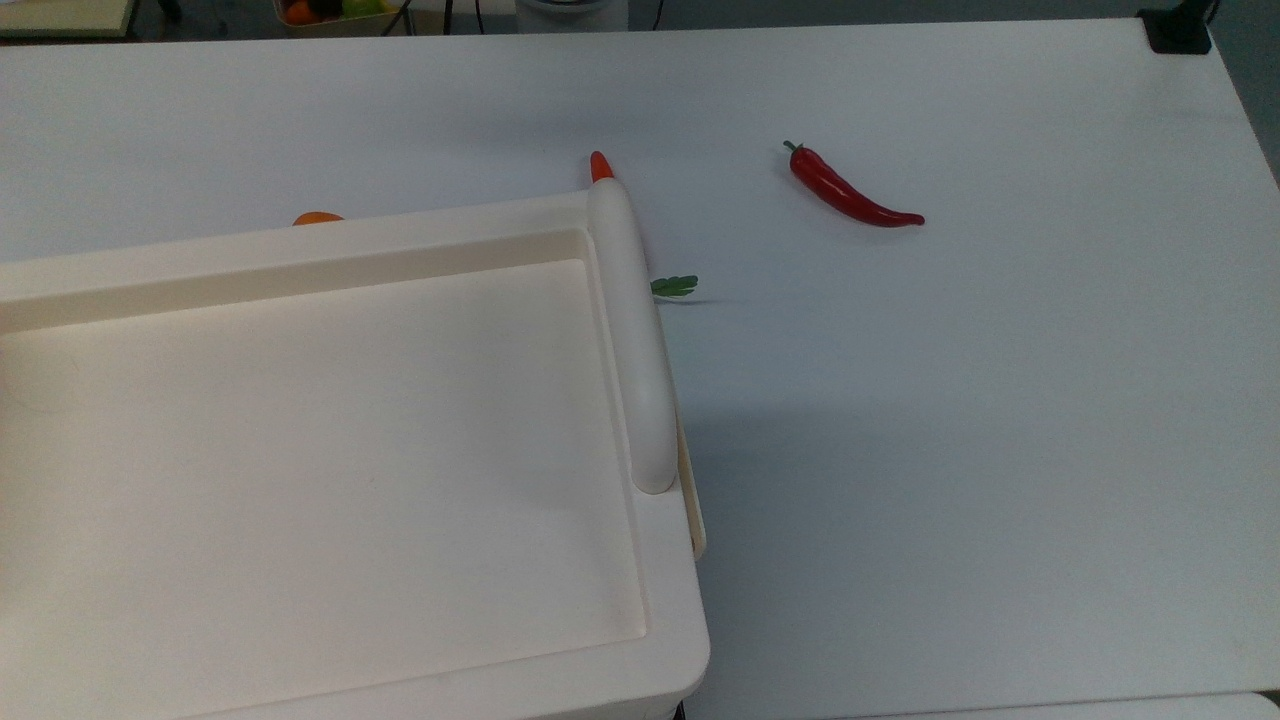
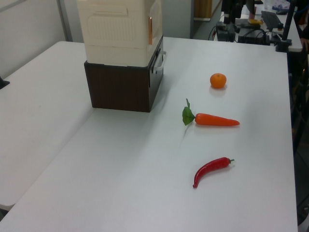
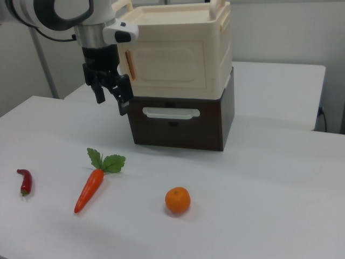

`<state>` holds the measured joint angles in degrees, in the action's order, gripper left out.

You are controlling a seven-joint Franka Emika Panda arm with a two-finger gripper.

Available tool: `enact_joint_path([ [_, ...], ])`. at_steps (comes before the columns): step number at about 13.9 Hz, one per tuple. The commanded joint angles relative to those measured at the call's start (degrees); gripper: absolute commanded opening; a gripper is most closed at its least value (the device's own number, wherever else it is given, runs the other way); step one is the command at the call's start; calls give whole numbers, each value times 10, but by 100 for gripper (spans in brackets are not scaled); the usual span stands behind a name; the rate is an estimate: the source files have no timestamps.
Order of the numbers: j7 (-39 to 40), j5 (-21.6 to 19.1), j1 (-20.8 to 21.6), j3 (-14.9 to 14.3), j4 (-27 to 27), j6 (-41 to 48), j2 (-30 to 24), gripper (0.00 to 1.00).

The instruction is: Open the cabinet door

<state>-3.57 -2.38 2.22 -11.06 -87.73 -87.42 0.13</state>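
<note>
Inspecting from the near edge of the right view: an orange (image 3: 178, 200) lies on the white counter (image 3: 269, 216) at about 6 o'clock from the cabinet, with a carrot (image 3: 89, 189) at the orange's 9 o'clock and a red chilli (image 3: 24, 181) further out along the same line. All three lie apart from one another and well apart from my end effector.

My end effector (image 3: 111, 97) hangs above the counter at the cabinet's 9 o'clock in the right view, fingers pointing down and standing apart, holding nothing. It sits well out in front of the cabinet, clear of the door.

Beyond that, the cabinet (image 3: 178, 59) stands on a dark brown drawer unit (image 3: 180, 123) with a pale handle (image 3: 170, 113). The cabinet door (image 3: 168, 68) is the recessed cream panel on the front face, lying flush with the body, an orange strip along its 9 o'clock edge.

In the top view, the cabinet's tray top (image 1: 320, 450) carries nothing, and the rounded bar handle (image 1: 635, 330) runs along its 3 o'clock edge. The chilli (image 1: 850, 195) lies at 1 o'clock from that bar.
</note>
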Motion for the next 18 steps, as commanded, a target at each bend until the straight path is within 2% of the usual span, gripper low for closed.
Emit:
enact_joint_path([
  [1, 26, -6, 0, 0, -2, -13, -2, 100],
  [6, 30, -12, 4, 2, -2, -15, 7, 100],
  [10, 29, -53, 10, 9, -2, -76, 18, 100],
  [13, 29, -60, 40, 9, -2, -92, 20, 100],
  [18, 26, -70, 81, 9, -2, -201, 33, 100],
])
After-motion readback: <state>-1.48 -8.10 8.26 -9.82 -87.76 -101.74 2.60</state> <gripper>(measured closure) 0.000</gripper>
